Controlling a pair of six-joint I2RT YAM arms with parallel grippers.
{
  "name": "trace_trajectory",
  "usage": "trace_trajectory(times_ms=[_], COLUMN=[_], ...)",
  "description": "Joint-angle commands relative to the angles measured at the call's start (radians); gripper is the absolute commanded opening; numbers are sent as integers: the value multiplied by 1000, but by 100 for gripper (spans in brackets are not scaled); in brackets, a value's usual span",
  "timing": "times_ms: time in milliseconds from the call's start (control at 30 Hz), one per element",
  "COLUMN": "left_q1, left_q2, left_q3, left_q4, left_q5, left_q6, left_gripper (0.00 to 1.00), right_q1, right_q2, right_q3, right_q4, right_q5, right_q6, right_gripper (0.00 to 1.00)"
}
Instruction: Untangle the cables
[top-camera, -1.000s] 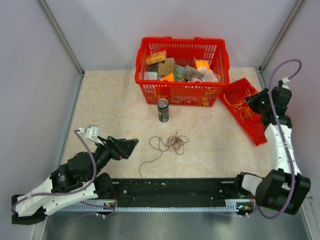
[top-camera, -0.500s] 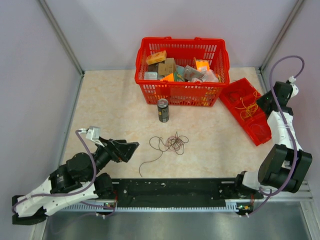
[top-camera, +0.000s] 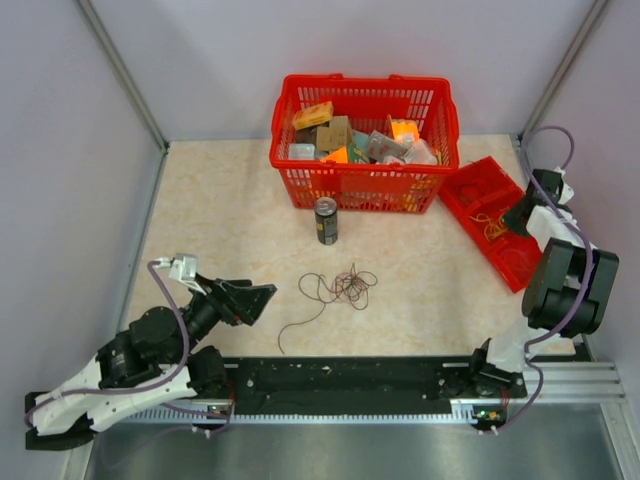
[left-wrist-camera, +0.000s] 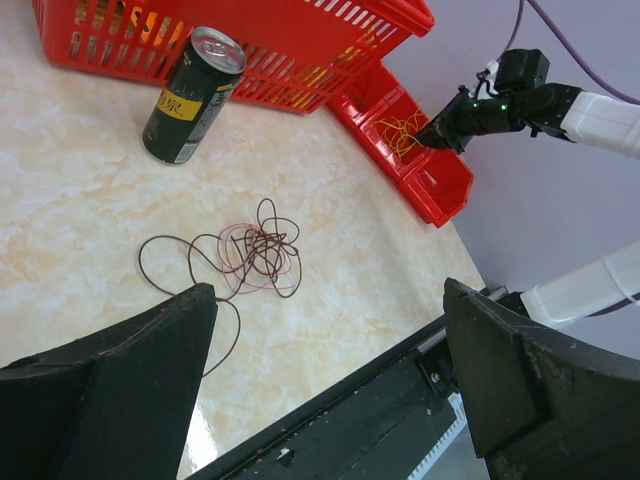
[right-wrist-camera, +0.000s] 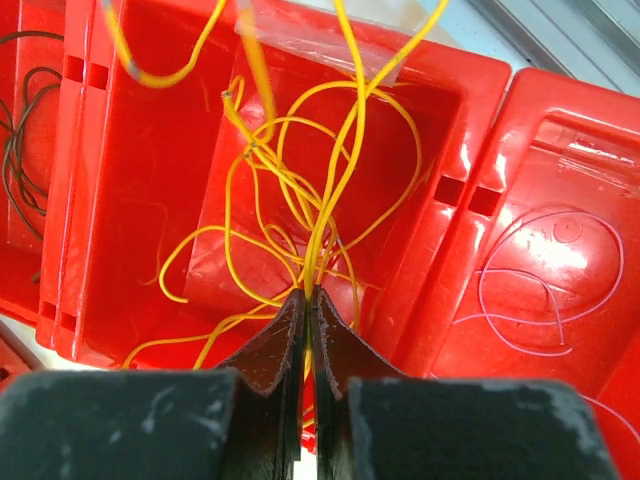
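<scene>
Now right arm (top-camera: 560, 285) more upright, its tool (right-wrist-camera: 307, 300) tight on yellow cables (right-wrist-camera: 316, 255)

Red basket (top-camera: 365, 82) of boxes (top-camera: 335, 134), upright can (top-camera: 326, 221), red bins (top-camera: 516, 263)

Through my left wrist camera I see the left gripper (left-wrist-camera: 328, 300) spread wide above the bench (left-wrist-camera: 90, 220). A tangle of dark and pinkish cables (left-wrist-camera: 255, 255) lies ahead between its fingers. A can (left-wrist-camera: 190, 95) stands beside the red basket (left-wrist-camera: 300, 90). Farther right, the right gripper (left-wrist-camera: 434, 137) dips into a red tray (left-wrist-camera: 440, 190) with yellow cables (left-wrist-camera: 400, 128).
</scene>
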Motion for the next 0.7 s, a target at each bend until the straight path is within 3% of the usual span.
trace_trajectory(times_ms=[0, 300, 667], left_q1=[4, 4, 4], left_q2=[31, 119, 146], left_q3=[-1, -7, -18], left_q4=[28, 69, 85], left_q5=[17, 69, 135], left_q6=[0, -67, -179], left_gripper=[98, 98, 95], right_q1=[10, 67, 118], right_q2=[37, 64, 61], right_q3=[104, 148, 52], right_q4=[-58, -87, -34], right_q5=[4, -33, -90], right_q6=[-20, -17, 121], right_gripper=[0, 0, 0])
